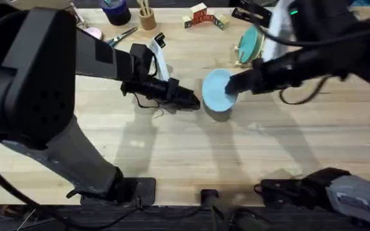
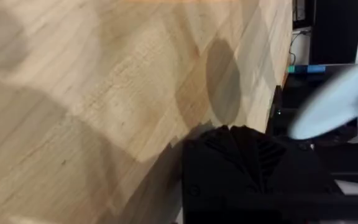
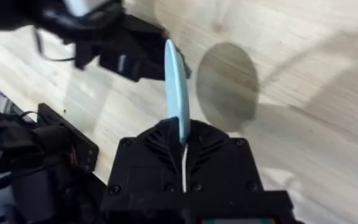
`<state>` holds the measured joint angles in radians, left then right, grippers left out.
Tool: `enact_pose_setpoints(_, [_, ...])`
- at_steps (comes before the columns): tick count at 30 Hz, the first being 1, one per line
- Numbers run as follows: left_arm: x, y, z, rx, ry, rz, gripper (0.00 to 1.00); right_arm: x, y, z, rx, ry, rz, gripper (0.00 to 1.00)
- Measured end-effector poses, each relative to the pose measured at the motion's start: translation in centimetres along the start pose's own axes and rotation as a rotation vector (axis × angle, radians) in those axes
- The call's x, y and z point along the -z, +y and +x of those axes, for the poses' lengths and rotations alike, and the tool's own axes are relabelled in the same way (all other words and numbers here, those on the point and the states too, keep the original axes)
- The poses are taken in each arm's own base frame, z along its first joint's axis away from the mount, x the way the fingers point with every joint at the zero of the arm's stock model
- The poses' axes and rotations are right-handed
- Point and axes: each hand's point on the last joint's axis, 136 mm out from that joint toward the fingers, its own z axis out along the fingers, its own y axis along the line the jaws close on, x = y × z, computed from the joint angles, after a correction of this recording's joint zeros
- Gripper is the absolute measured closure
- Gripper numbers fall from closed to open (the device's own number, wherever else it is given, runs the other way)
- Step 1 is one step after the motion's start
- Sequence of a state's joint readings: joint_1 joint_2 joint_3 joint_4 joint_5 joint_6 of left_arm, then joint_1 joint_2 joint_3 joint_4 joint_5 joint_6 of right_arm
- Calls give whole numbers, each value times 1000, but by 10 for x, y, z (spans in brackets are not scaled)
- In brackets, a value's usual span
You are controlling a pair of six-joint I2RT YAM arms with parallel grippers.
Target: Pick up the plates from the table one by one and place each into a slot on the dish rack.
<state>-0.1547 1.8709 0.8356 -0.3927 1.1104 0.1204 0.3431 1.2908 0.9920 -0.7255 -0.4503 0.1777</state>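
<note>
Right gripper (image 3: 182,144) is clamped on the rim of the pale sky-blue round plastic plate (image 1: 217,90), which I hold on edge above the light wooden plank table (image 1: 191,151), off the surface. I count one plate done: the teal-turquoise round plate (image 1: 249,43) already stands upright in the small light-wood dowel rack (image 1: 241,61) just beyond. What's left, I judge, is carrying this second plate over and slotting it in. Left gripper (image 1: 188,101) hovers near the blue plate; it is shut.
</note>
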Motion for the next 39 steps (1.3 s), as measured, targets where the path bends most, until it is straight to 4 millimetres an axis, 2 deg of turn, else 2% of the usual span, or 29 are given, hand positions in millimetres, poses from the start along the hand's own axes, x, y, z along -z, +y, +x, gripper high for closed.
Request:
enact_pose_setpoints(7, [0,0,0,1,0,-1,960,51,4,15,16,-39,109,971])
enact_pose_setpoints(12, [3,2,-2,10,-2,-50,961,85,9,6,40,-84,181,972])
enact_pose_setpoints(16, [15,-1,-5,0,-14,-152,961,107,10,2,46,-103,237,972])
enact_pose_setpoints(23, [55,-31,-11,-42,-73,-352,960,139,8,-1,52,-131,337,972])
enact_pose_setpoints(30, [100,-83,-29,-177,-172,-571,962,163,-1,0,47,-146,448,972])
enact_pose_setpoints(34, [125,-110,-36,-236,-219,-673,963,172,-10,3,37,-141,513,972])
enact_pose_setpoints(39, [154,-132,-43,-264,-268,-783,963,177,-16,2,32,-152,556,972])
